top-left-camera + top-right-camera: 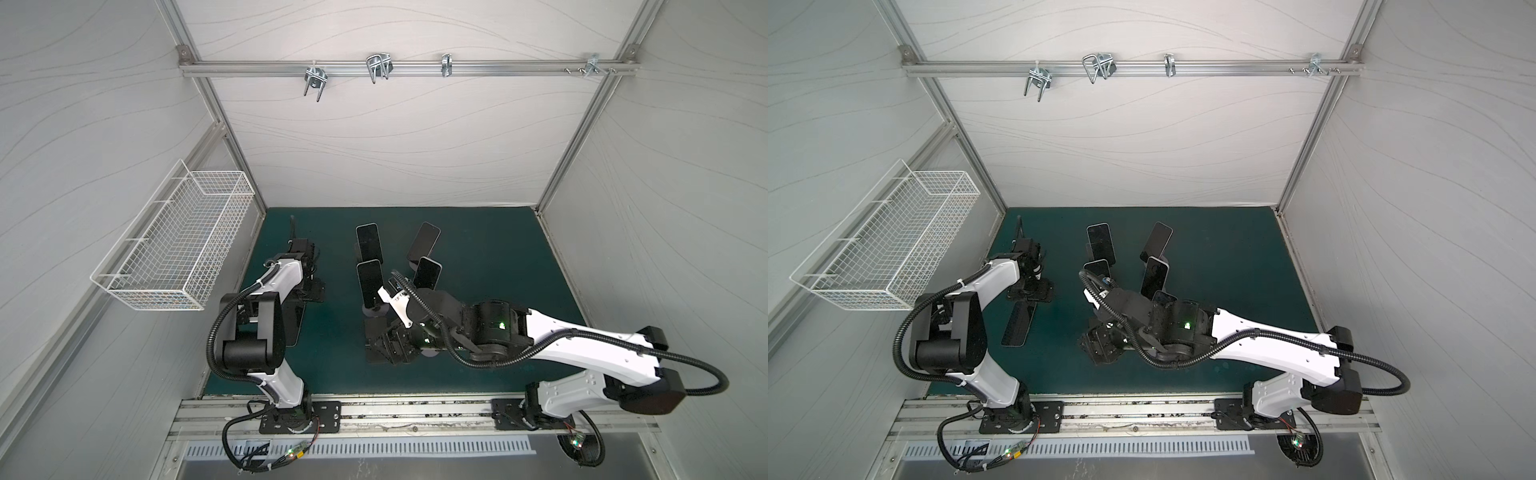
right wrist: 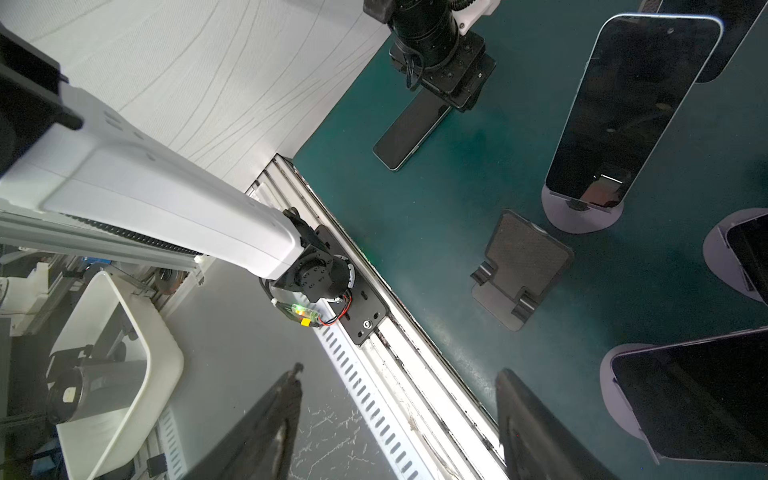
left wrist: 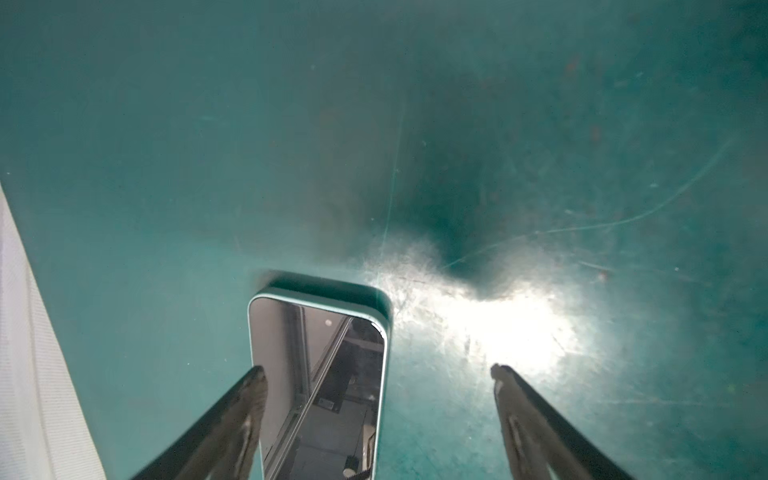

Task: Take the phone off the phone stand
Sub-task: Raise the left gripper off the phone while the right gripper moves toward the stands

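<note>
A teal-edged phone point(image 3: 320, 382) lies flat on the green mat point(image 3: 166, 166), screen up. My left gripper point(image 3: 378, 369) hovers over its end, open; one fingertip point(image 3: 257, 374) overlaps the phone's edge and the other stands well off to the side. In both top views this phone point(image 1: 1018, 324) rests under the left arm. Several dark-screened phones point(image 1: 369, 241) lean on stands mid-mat. My right gripper point(image 2: 400, 372) is open and holds nothing, low at the mat's front point(image 1: 384, 343). An empty black phone stand point(image 2: 523, 270) sits beside a phone point(image 2: 623, 112) on a lilac stand point(image 2: 582, 212).
A white wire basket point(image 1: 174, 253) hangs on the left wall. Metal hooks point(image 1: 378, 66) hang from the back rail. An aluminium rail point(image 1: 415, 415) runs along the mat's front edge. More phones on stands point(image 2: 698, 395) crowd close to my right gripper.
</note>
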Motion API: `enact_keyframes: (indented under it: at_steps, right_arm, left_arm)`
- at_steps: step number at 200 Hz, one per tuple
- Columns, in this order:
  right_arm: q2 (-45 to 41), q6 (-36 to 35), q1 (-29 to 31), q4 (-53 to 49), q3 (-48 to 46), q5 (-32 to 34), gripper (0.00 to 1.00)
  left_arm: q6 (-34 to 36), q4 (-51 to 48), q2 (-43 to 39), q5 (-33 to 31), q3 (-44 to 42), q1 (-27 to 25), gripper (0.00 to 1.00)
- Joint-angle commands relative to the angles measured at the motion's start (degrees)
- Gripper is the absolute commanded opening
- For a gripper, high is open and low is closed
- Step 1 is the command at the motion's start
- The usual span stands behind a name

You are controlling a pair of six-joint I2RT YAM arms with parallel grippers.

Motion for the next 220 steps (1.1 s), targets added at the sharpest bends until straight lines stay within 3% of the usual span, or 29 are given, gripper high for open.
enact_keyframes:
  at_steps: [1, 107, 160, 220]
  right_arm:
    - [-1.62, -0.44, -0.33, -1.08, -0.50, 1.57, 0.75]
    - [-5.11, -0.51, -0.82, -0.66, -3.07, 3.98, 0.77]
    - [-8.89, -0.61, -0.94, -1.40, -5.87, 7.70, 0.77]
    - [-13.47, 0.00, -2.04, -5.26, -9.69, 12.88, 0.77]
  left_arm:
    - [-0.59, 1.06, -1.56, 1.46, -0.17, -0.15, 0.87]
    - [-2.63, 2.62, -7.13, 3.56, -2.11, -2.29, 0.86]
    - [-4.35, 2.58, -14.45, 5.27, -3.54, -3.23, 0.85]
    - [-8.53, -0.16, -28.13, 6.00, -5.18, -6.17, 0.83]
